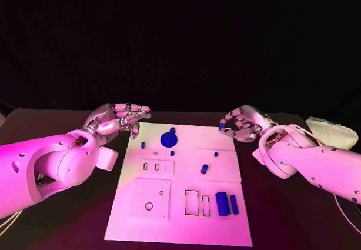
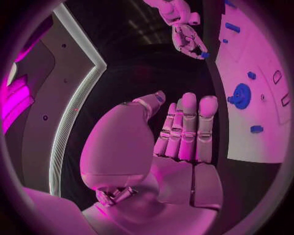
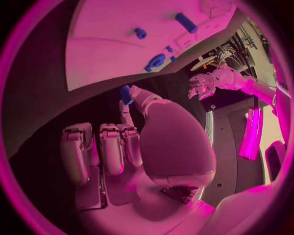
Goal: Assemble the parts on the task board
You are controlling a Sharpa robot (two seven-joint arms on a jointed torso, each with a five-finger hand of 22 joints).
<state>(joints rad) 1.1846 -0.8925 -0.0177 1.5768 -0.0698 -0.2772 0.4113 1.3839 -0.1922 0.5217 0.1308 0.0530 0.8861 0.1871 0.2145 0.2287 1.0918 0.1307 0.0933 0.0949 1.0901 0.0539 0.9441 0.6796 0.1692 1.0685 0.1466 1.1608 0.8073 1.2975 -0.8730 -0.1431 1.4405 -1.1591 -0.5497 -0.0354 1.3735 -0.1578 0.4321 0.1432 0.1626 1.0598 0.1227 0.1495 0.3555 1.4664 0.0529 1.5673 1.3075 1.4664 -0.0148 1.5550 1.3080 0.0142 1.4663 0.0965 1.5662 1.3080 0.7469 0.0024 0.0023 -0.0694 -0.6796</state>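
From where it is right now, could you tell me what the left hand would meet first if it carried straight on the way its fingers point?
Probably nothing at once: the left hand points across dark table, passing along the board's far edge toward the right hand, which pinches a small blue part. Depth is unclear.

Head cam sits high, looks down & forward over the black table [image 1: 298, 241]; white task board [image 1: 181, 219] centred, both arms entering from the sides. Left wrist cam sits close behind the left hand [image 2: 178, 142], facing along its fingers, board's edge curving past beside it, right hand [image 2: 183, 34] far across. Right wrist cam sits just behind the right hand [image 3: 134, 147], board arching beyond the fingers, left hand [image 3: 201, 85] small & distant. All 3 views share the board & its round blue part [image 1: 169, 139]
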